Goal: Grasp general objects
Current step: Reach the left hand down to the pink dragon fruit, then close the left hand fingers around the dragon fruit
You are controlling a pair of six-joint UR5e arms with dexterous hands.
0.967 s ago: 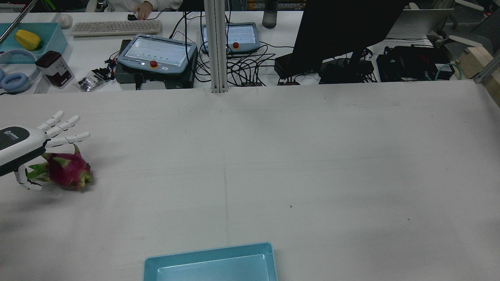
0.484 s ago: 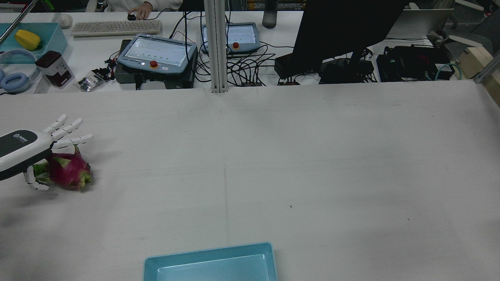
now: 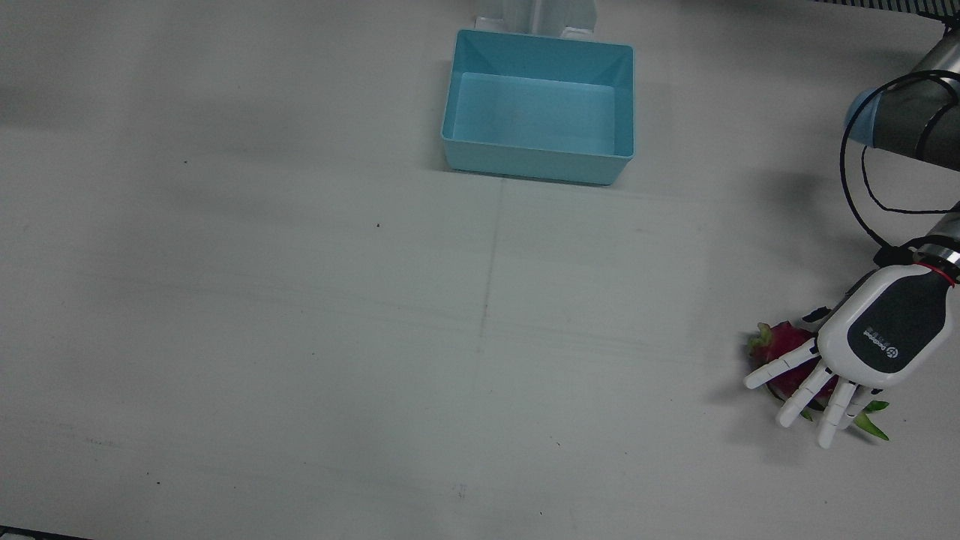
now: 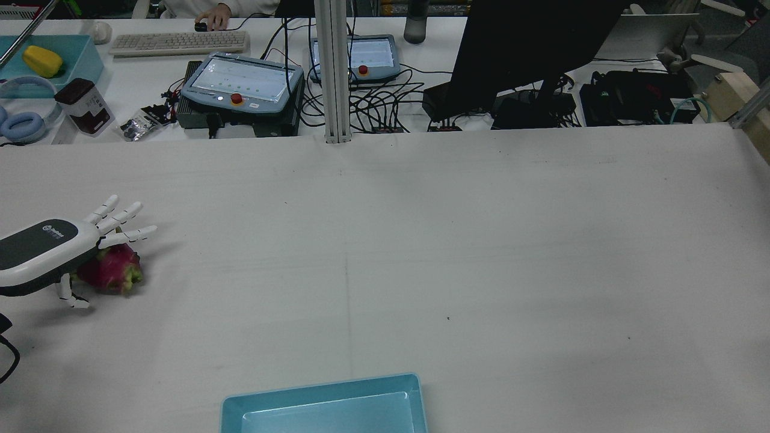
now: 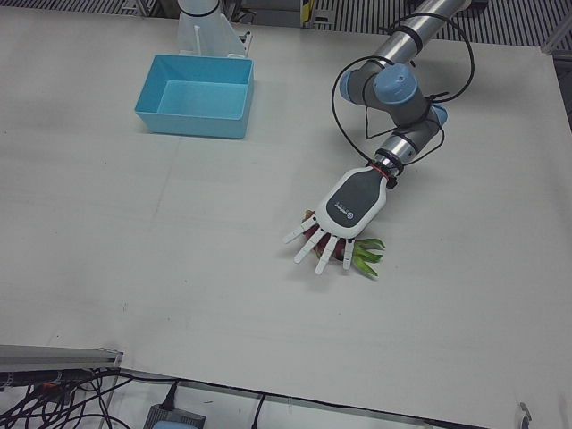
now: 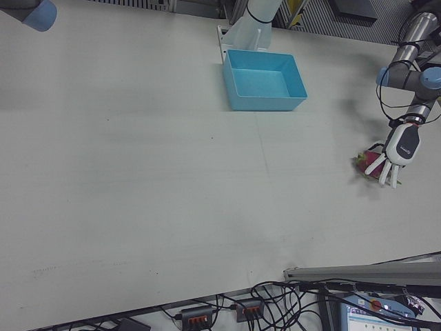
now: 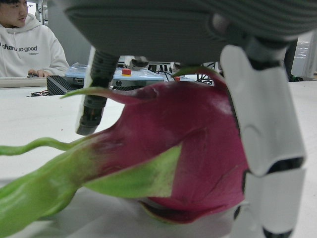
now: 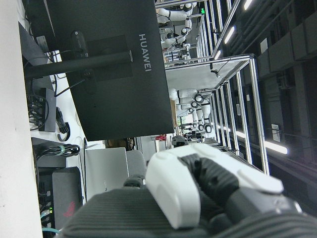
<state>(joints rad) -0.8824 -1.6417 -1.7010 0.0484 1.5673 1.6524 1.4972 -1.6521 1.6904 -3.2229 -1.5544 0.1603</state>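
A magenta dragon fruit (image 4: 115,269) with green leaves lies on the white table at the robot's far left. It also shows in the front view (image 3: 777,335), the left-front view (image 5: 363,258) and the right-front view (image 6: 361,162). My left hand (image 4: 57,252) hovers low over it, palm down, with fingers spread past it and holding nothing; the hand covers much of the fruit (image 3: 874,345) (image 5: 345,213). In the left hand view the fruit (image 7: 193,144) fills the frame between the fingers (image 7: 262,124). My right hand (image 8: 198,193) shows only in its own view, away from the table.
An empty light-blue bin (image 3: 529,166) stands at the robot's side of the table, near the middle (image 4: 325,390) (image 5: 192,123). Beyond the far edge are teach pendants (image 4: 240,87), cables, a monitor (image 4: 529,42) and a vertical post (image 4: 334,72).
My left hand has moved almost straight down over the dragon fruit and now covers more of it. The fruit has not moved.
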